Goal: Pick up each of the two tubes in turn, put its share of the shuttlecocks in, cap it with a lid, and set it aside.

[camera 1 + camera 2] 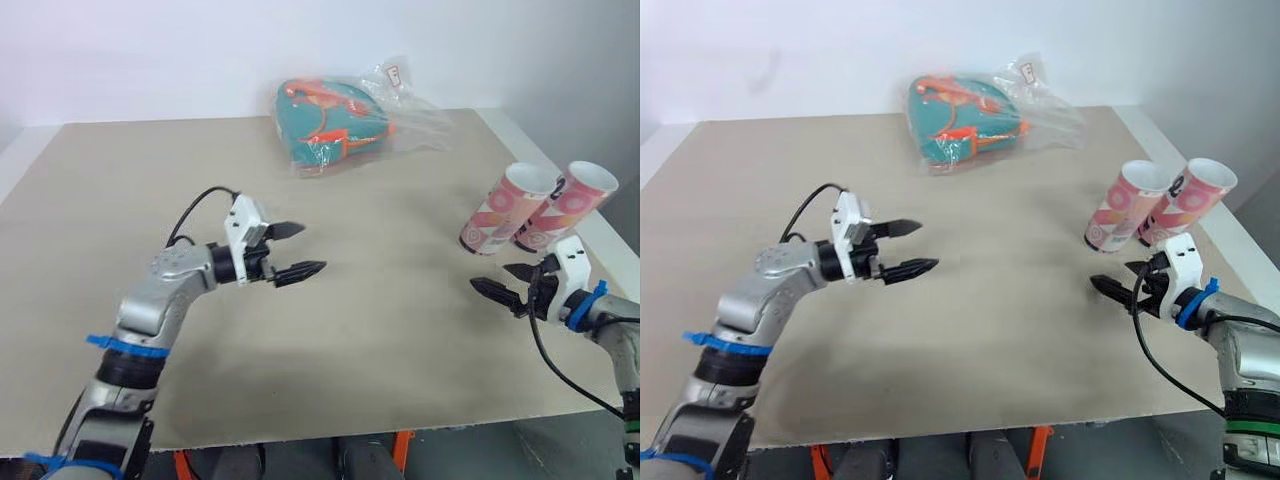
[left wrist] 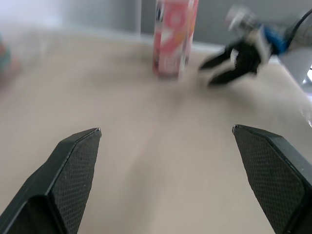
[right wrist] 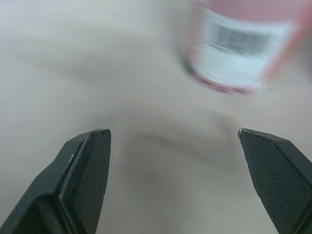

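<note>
With lids on, two tubes (image 1: 503, 212) upright.

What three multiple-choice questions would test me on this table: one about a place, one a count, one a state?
1. Where does the plastic bag lie?
A. at the table's far edge
B. beside the tubes
C. at its near edge
2. How many pink tubes stand on the table?
A. one
B. two
C. four
3. How is the left gripper?
A. shut on a tube
B. shut on a lid
C. open and empty
Answers: 1 A, the bag lies at the far side, away from both arms. 2 B, two stand side by side at the right. 3 C, its fingers are spread with nothing between them.
</note>
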